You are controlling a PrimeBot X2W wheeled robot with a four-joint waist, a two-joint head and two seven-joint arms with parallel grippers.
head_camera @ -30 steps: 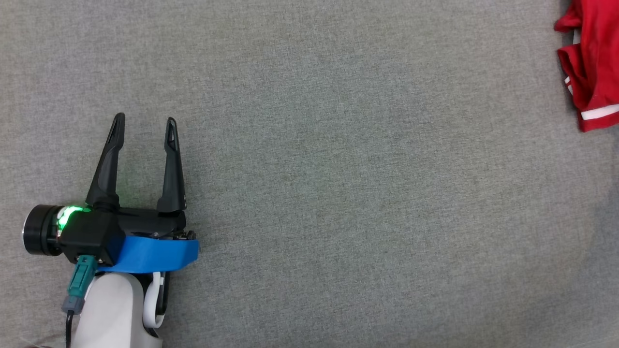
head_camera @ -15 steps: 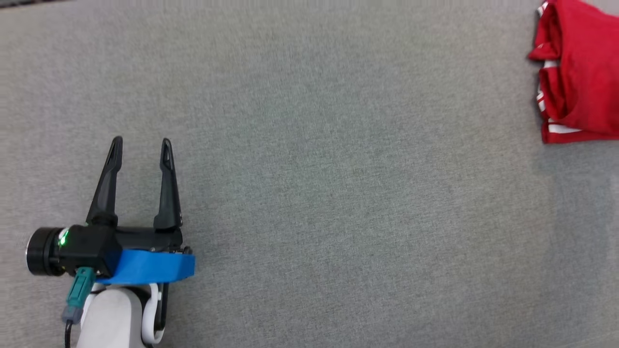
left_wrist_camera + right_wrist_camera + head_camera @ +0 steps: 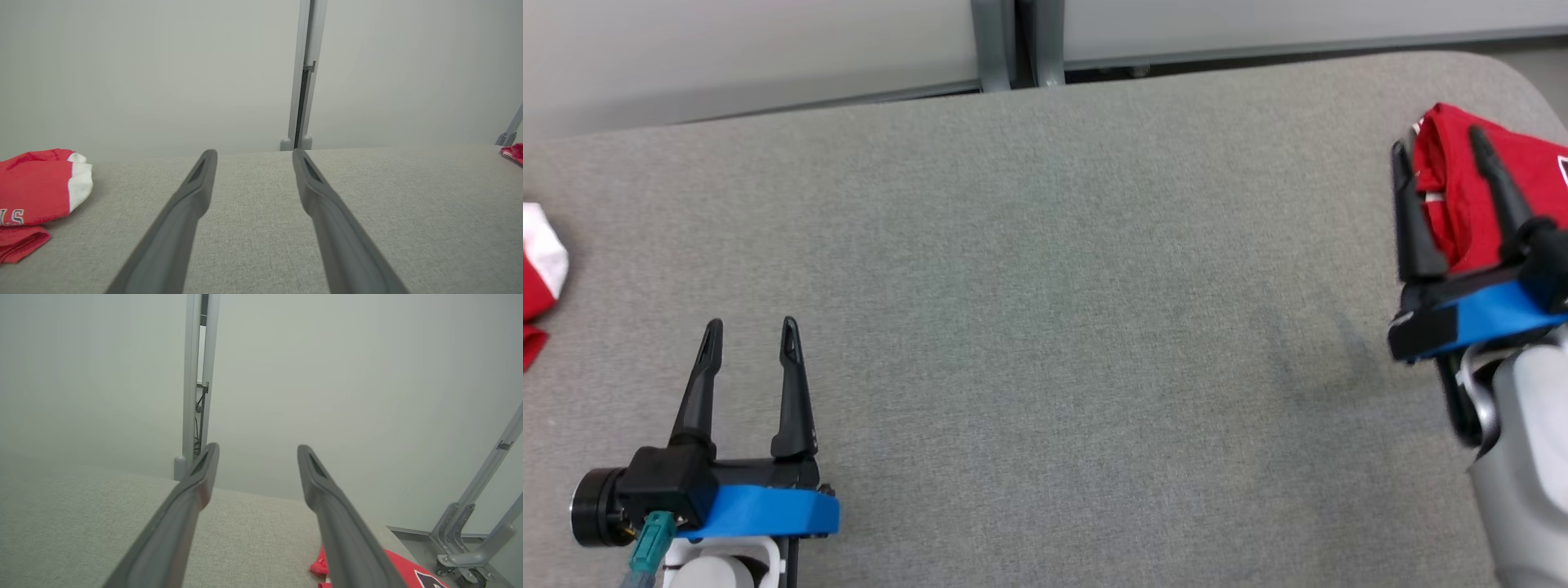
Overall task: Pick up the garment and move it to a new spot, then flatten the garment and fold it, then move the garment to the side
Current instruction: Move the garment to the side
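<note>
The garment (image 3: 1452, 192) is red with white trim and lies bunched and folded near the grey table's far right corner. My right gripper (image 3: 1437, 140) hovers just before it, open, fingers pointing over the cloth with nothing between them. The right wrist view has the same garment (image 3: 402, 569) low at the right, beneath the spread right gripper (image 3: 256, 448). My left gripper (image 3: 750, 323) stands open and empty at the lower left over bare table. The left wrist view looks past the left gripper (image 3: 253, 152) and catches a sliver of the garment (image 3: 514, 152) at its right edge.
Another red-and-white garment (image 3: 539, 273) lies at the table's (image 3: 1045, 327) left edge, also in the left wrist view (image 3: 39, 185). Pale wall panels with a grey post (image 3: 1013, 41) stand behind the far edge. A metal frame on casters (image 3: 470, 547) stands beyond the right corner.
The head camera has tilted up, bringing in the table's far edge and wall. My right gripper has come into the picture, open at the garment. The left gripper stays open.
</note>
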